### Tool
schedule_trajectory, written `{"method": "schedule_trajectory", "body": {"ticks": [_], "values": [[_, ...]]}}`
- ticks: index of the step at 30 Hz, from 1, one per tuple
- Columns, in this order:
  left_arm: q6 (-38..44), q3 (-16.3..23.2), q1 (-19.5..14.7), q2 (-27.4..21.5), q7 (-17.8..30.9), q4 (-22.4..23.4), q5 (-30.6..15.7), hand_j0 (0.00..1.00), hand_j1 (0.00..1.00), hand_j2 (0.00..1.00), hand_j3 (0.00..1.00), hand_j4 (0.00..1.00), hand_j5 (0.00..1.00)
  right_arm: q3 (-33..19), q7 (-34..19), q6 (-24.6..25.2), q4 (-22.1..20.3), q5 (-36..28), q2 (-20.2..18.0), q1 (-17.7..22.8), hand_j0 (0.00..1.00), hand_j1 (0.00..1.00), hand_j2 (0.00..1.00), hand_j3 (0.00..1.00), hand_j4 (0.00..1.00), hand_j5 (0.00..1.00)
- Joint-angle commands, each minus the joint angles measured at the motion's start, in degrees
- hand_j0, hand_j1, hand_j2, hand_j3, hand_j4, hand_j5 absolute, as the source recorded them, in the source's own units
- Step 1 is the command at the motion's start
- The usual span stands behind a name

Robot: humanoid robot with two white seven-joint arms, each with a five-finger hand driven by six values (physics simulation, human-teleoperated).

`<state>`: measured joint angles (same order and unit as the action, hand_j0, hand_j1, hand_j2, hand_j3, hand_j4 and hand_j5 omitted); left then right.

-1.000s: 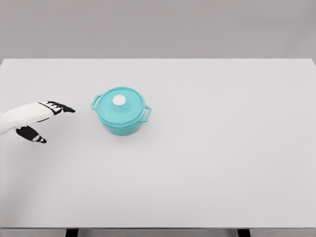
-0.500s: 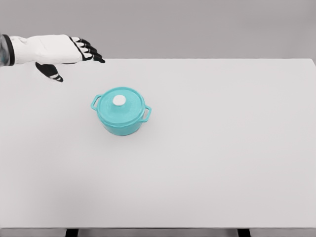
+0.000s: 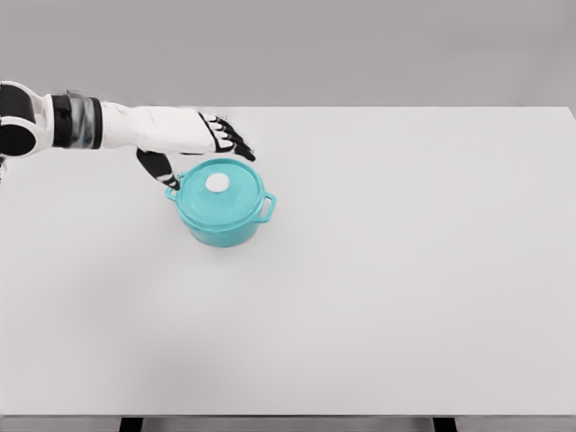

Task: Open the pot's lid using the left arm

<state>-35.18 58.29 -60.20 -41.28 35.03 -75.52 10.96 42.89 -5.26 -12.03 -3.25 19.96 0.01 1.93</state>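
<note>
One pot point(image 3: 221, 219), lid point(image 3: 219, 191) on, contents hidden | just below left hand point(image 3: 193, 137) | fingers point(image 3: 236, 144) spread, holding nothing | table point(image 3: 405, 270)

Teal round pot point(image 3: 222, 216) standing upright left of centre on the white table point(image 3: 405, 270), two loop handles (one each side), matching lid point(image 3: 220, 191) apparently seated flat on top, white knob point(image 3: 217, 183) at its centre.
</note>
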Motion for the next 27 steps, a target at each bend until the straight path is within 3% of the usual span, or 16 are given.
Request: {"method": "schedule_trajectory", "body": {"ticks": [1,7,11,13,27], "values": [[0.2,-0.3,0.0,0.0,0.0,2.0,-2.5,1.00,1.00,1.00,1.00,1.00,1.00,0.0,0.0,0.0,0.0,0.0,0.0,0.0,1.00,1.00,1.00,1.00,1.00,1.00],[0.2,-0.1,-0.4,0.8,0.0,1.7,-2.3,1.00,1.00,1.00,1.00,1.00,1.00,0.0,0.0,0.0,0.0,0.0,0.0,0.0,1.00,1.00,1.00,1.00,1.00,1.00],[0.2,0.4,0.0,1.1,0.0,2.0,-2.0,0.85,0.85,0.85,0.85,0.85,0.85,0.0,0.0,0.0,0.0,0.0,0.0,0.0,1.00,1.00,1.00,1.00,1.00,1.00],[0.2,0.4,0.3,2.0,0.0,2.0,0.4,0.84,0.84,0.84,0.84,0.84,0.84,0.0,0.0,0.0,0.0,0.0,0.0,0.0,1.00,1.00,1.00,1.00,1.00,1.00],[0.2,0.5,1.3,3.0,0.0,2.4,1.6,0.80,0.80,0.80,0.80,0.80,0.80,0.0,0.0,0.0,0.0,0.0,0.0,0.0,1.00,1.00,1.00,1.00,1.00,1.00]]}}
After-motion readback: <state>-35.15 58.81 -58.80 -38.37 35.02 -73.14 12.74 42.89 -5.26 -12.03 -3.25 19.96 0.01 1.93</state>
